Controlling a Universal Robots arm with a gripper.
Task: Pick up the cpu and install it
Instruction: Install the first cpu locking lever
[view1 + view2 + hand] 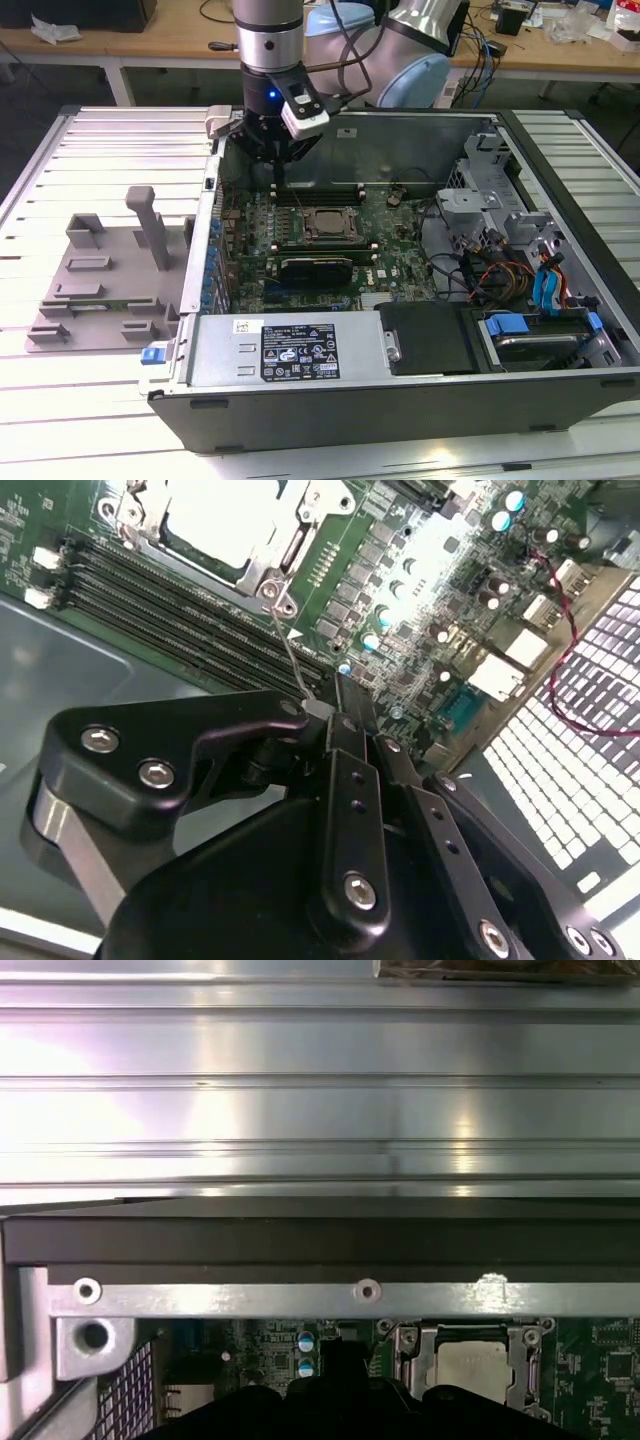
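The cpu [330,224] lies flat in the motherboard socket, its silver top framed by the metal socket bracket [268,568]. Both wrist views show it too: the cpu [222,520] under glare, and the cpu [470,1368] below the case's edge. My gripper [277,180] hangs over the board beside the socket, towards the exterior view's left. Its black fingers stand together, so the gripper [335,708] is shut. A thin wire socket lever [290,650] rises from the socket's corner and ends right at the fingertips.
The open computer case [400,400] holds the green motherboard [395,250], memory slots [190,630], cables and drive cages at the exterior view's right. A grey plastic tray [100,280] with slots sits on the slatted table [60,420] at the left. The case wall [320,1240] runs close behind the gripper.
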